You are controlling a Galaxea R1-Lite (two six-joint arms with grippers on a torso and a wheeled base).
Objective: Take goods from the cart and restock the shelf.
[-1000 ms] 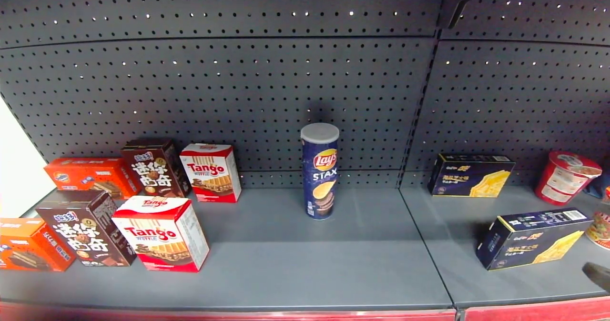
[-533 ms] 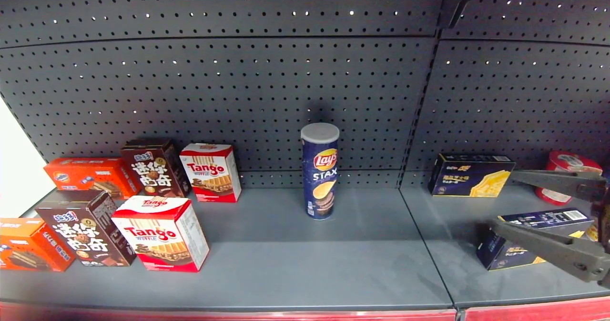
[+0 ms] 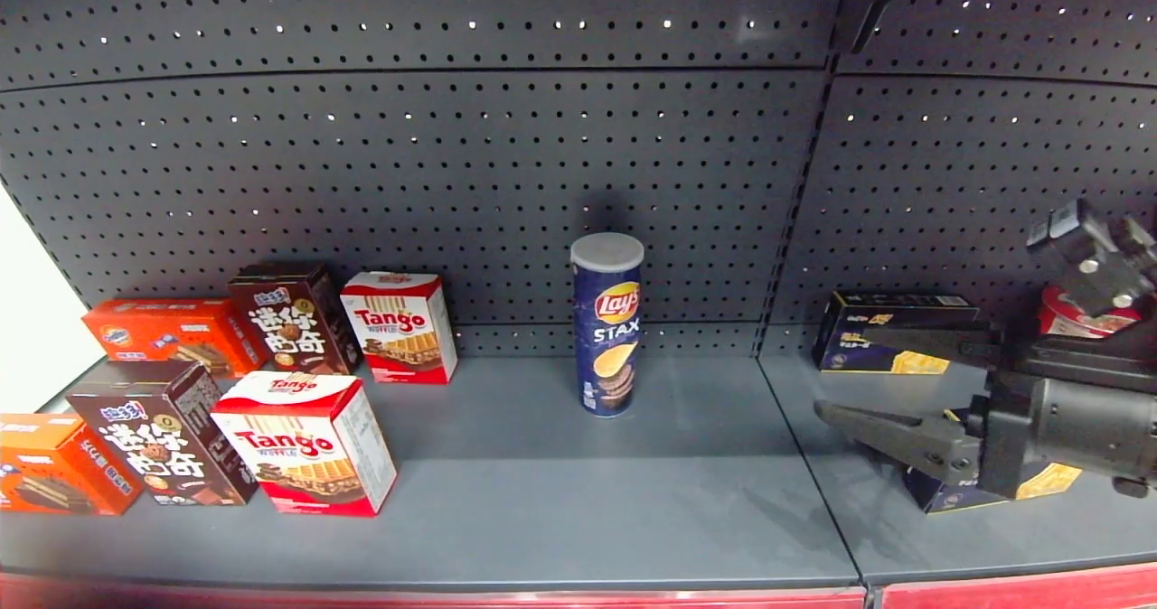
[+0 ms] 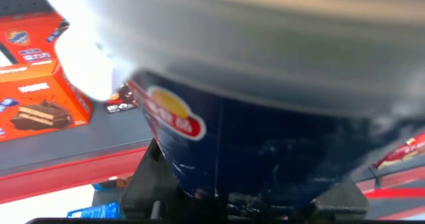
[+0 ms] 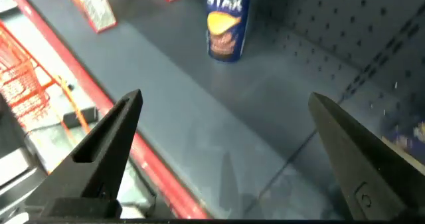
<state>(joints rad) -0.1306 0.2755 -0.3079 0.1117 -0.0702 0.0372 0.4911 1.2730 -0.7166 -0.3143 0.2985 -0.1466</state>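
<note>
A dark blue chips can with a grey lid stands upright at the back middle of the grey shelf; the right wrist view has it too. My right gripper hovers open over the shelf's right section, right of the can and apart from it, nothing between its fingers. In the left wrist view a second dark blue can sits close against the camera, held in my left gripper in front of the shelf's red edge.
Red-and-white wafer boxes, brown boxes and orange boxes fill the shelf's left. Two blue-and-yellow boxes and a red cup sit on the right, partly behind my right arm. An orange-red wire cart stands below the shelf edge.
My right gripper has come in from the right edge, moving left over the shelf's right section, and now covers part of the front blue-and-yellow box.
</note>
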